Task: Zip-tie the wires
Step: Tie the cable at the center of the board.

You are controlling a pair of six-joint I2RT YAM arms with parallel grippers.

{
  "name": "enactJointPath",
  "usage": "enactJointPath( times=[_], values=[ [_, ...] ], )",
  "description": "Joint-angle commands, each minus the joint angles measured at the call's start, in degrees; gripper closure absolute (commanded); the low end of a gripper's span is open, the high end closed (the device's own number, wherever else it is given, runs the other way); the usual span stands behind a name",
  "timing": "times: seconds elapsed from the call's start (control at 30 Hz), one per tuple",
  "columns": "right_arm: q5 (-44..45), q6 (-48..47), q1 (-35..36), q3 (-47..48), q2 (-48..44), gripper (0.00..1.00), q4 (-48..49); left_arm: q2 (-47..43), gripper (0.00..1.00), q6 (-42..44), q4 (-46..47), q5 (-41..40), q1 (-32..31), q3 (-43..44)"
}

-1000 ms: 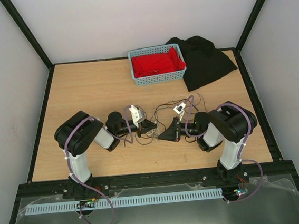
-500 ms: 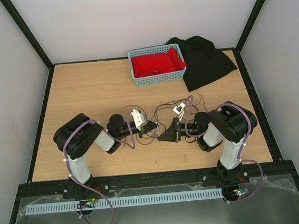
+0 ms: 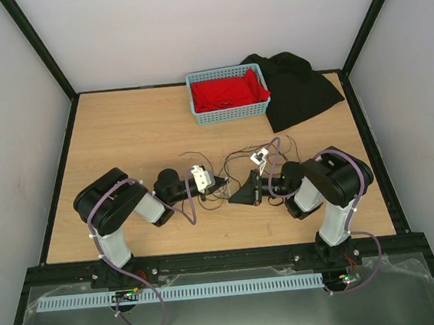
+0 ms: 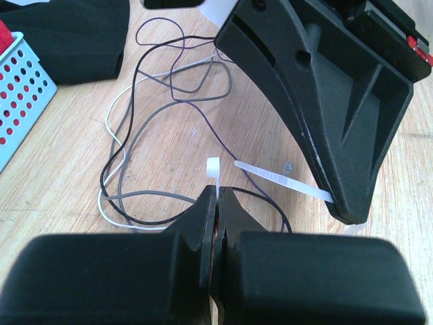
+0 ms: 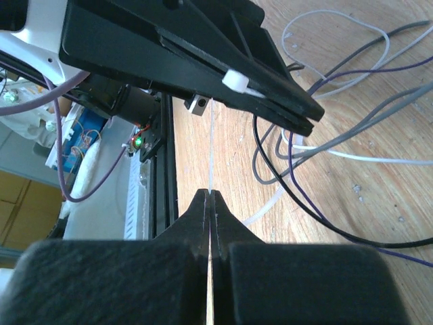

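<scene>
The wires [image 4: 135, 139] lie in loose thin loops of black, grey, white and purple on the wooden table, and show again as the wires [image 5: 318, 145] and, very small, the wires [image 3: 236, 159]. My left gripper [image 4: 218, 192] is shut on the white zip tie just below its square head [image 4: 213, 166]. The strap [image 4: 284, 181] runs right to the big black right gripper [image 4: 325, 88]. My right gripper [image 5: 210, 196] is shut on the thin strap [image 5: 211, 139], facing the left gripper [image 5: 203, 54]. From above, the left gripper [image 3: 220, 184] and the right gripper [image 3: 237, 196] nearly meet.
A blue basket [image 3: 232, 115] with a red cloth [image 3: 228, 92] stands at the back of the table. A black cloth [image 3: 298, 89] lies to its right. The table's black front rail [image 5: 162, 169] runs close beside the right gripper.
My left arm has turned its gripper a little, almost on the spot. The right arm has hardly moved. Both grippers stayed shut.
</scene>
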Motion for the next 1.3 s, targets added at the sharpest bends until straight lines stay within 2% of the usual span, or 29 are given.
enactJointPath(
  times=[0.0,1.27],
  values=[
    [-1.23,-1.57,0.30,1.43,-1.54,1.00,2.20,-1.86,1.00,3.37,2.00,-0.83,-0.44,-0.76],
    [-3.01,-5.08,-1.13,3.28,-3.07,1.00,-3.62,-4.74,1.00,5.71,1.95,0.05,-0.27,-2.62]
  ],
)
